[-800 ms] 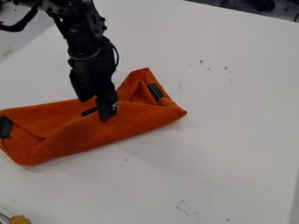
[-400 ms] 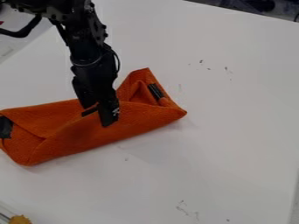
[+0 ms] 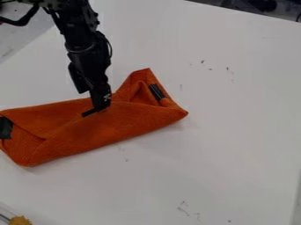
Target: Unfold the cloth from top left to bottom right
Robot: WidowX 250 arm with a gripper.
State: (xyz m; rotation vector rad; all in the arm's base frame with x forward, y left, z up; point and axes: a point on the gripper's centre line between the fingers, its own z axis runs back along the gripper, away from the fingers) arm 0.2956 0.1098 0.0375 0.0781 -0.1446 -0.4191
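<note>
1. At the tabletop's (image 3: 223,145) lower left corner, you have a small yellow item (image 3: 20,220), apart from the work.
2. Your cloth (image 3: 111,127) lies folded on the left part of the tabletop, its left end near the left edge, bearing a black patch (image 3: 6,128). Its long axis slants upward from left to right.
3. Toward the middle of the cloth, you will note a short black strip (image 3: 89,112) beside the gripper's tip.
4. Your gripper (image 3: 101,106) hangs over the middle stretch of the cloth, at the flap's upper edge. Contact cannot be confirmed, but it is parted wide. Most of the cloth lies below and to its left; the flap spreads below it on both sides. In this inspector's judgement, you should catch that edge and draw it toward the tabletop's lower right corner, across the long axis.
5. Right of the gripper, you have a raised corner (image 3: 138,79) with black bars (image 3: 156,92).
</note>
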